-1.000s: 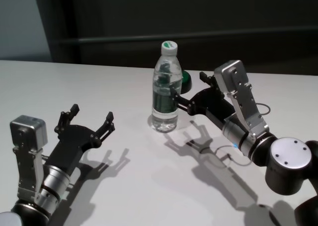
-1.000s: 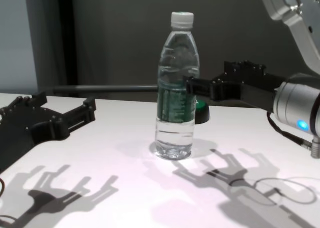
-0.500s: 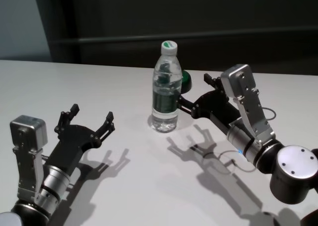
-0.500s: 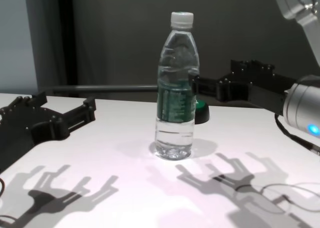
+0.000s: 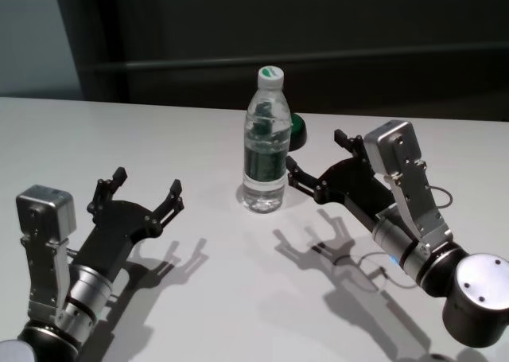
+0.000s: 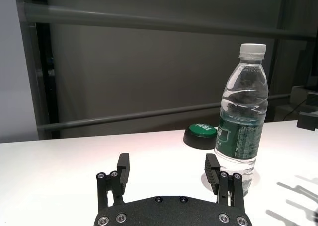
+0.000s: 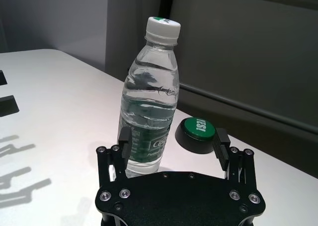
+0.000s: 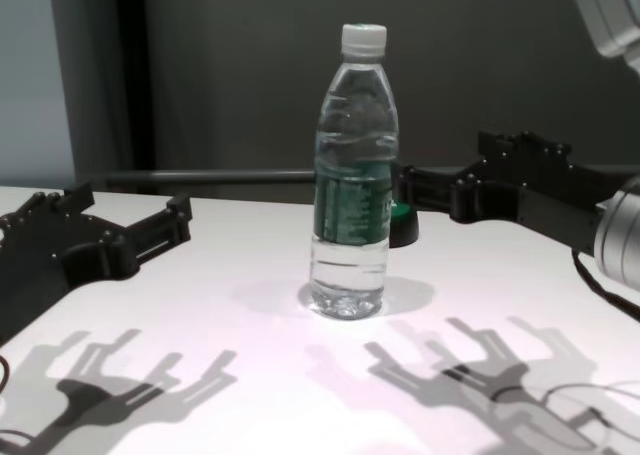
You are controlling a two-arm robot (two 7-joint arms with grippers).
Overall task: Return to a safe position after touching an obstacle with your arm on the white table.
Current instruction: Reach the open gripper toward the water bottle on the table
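Observation:
The clear water bottle point(image 5: 265, 143) with a white cap and dark green label stands upright on the white table point(image 5: 159, 131). It also shows in the chest view point(image 8: 352, 175), the left wrist view point(image 6: 241, 121) and the right wrist view point(image 7: 151, 107). My right gripper point(image 5: 316, 151) is open and empty, just right of the bottle, with a small gap between its nearer fingertip and the bottle. It also shows in the chest view point(image 8: 445, 170) and the right wrist view point(image 7: 172, 135). My left gripper point(image 5: 148, 181) is open and empty, low over the table at the near left, well apart from the bottle.
A small black-based button with a green top point(image 5: 297, 131) sits just behind and right of the bottle, beyond my right gripper's fingers. A dark wall with a horizontal rail runs behind the table's far edge. A thin cable loops beside my right wrist.
My right arm has drawn back to the right and toward me, away from the bottle. The bottle has stayed upright in place. The left arm has not moved.

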